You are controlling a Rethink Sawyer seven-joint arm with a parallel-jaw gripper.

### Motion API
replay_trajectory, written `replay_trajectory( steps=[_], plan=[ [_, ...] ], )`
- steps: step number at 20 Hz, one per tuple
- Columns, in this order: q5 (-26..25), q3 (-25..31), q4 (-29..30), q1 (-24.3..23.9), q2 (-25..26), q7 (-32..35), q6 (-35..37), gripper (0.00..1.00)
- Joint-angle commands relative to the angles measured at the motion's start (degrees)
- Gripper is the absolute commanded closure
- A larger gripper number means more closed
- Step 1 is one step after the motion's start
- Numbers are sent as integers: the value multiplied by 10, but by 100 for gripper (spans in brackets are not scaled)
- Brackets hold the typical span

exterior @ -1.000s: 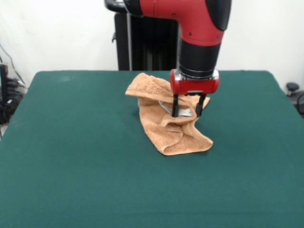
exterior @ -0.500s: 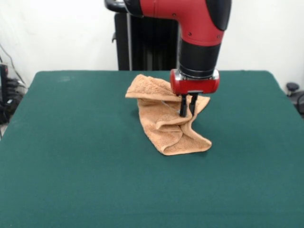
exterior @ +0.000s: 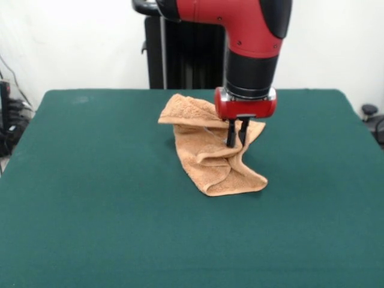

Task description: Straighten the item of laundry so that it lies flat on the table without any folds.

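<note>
The orange-tan towel [exterior: 210,150] lies crumpled and folded on the dark green table [exterior: 90,198], a little behind the middle. It runs from a raised bunch at the back left to a folded end at the front right. My gripper [exterior: 237,143] comes straight down from the red and black arm onto the towel's right side. Its two black fingers [exterior: 231,135] are pinched together on a raised fold of the towel.
The robot's black pedestal [exterior: 180,54] stands behind the table's far edge. Cables and dark gear [exterior: 9,120] lie off the table's left side, and a dark object [exterior: 372,117] sits off its right side.
One second ago the fingers stood apart over the towel's fold. They have closed together on the fold, pulling the cloth in between them. Arm and towel have stayed in place since.
</note>
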Motion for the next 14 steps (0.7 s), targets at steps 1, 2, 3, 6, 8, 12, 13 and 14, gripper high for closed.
replay_trajectory(
  steps=[1,2,3,6,8,12,13,14],
  plan=[
    [-14,49,31,-16,-12,44,26,100],
    [-19,49,31,-25,-17,34,31,100],
    [-23,51,31,-37,-20,23,34,100],
    [-36,53,30,-69,-31,-6,48,100],
    [-46,54,23,-88,-36,-22,59,100],
    [-67,59,11,-128,-44,-50,78,100],
    [-76,64,5,-140,-45,-62,82,100],
    [-82,69,-1,-155,-43,-69,89,100]
  ],
)
